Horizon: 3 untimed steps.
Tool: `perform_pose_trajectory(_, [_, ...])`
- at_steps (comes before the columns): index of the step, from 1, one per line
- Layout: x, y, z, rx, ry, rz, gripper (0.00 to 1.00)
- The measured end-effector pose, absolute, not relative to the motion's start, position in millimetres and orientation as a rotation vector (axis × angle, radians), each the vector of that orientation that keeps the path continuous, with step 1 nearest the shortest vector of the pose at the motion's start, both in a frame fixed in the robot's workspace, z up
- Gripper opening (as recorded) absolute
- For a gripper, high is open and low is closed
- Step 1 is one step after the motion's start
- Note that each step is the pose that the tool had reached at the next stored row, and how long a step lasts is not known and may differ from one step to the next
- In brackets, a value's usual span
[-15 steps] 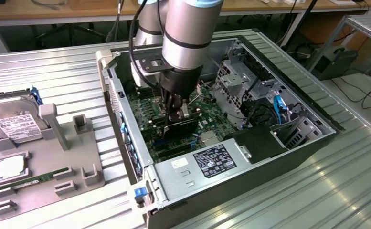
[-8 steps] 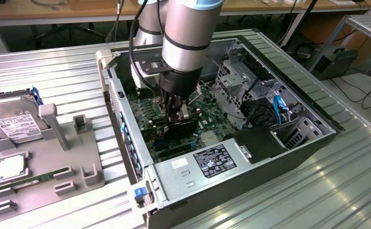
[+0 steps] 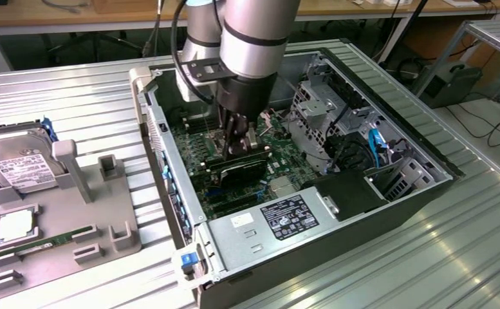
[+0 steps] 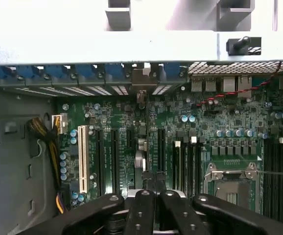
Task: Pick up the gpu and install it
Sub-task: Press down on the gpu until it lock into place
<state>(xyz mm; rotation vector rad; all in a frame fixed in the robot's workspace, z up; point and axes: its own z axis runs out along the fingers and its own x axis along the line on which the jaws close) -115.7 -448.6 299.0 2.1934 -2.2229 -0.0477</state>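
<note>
My gripper (image 3: 237, 147) reaches down into the open computer case (image 3: 404, 199) and is shut on the gpu (image 3: 241, 172), a thin black card standing on edge over the green motherboard (image 3: 203, 151). In the wrist view the gpu (image 4: 140, 152) appears edge-on, running from my gripper (image 4: 154, 198) toward the case's rear wall. Its silver bracket (image 4: 141, 77) sits at the row of blue slot clips (image 4: 82, 73). The card lies along the black expansion slots (image 4: 116, 156); I cannot tell whether it is seated in one.
Outside the case at the exterior view's left, a grey fixture (image 3: 61, 219) holds a silver hard drive (image 3: 18, 168), a processor (image 3: 13, 225) and a green memory stick (image 3: 48, 243). The power supply (image 3: 275, 215), drive cage (image 3: 318, 109) and cables (image 3: 374, 145) crowd the case.
</note>
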Motion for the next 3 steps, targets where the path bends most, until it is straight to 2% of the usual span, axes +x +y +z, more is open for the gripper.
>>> perform_pose_trajectory(3, [-115.7,-448.6,300.1,2.193,-2.223,-0.048,0.11])
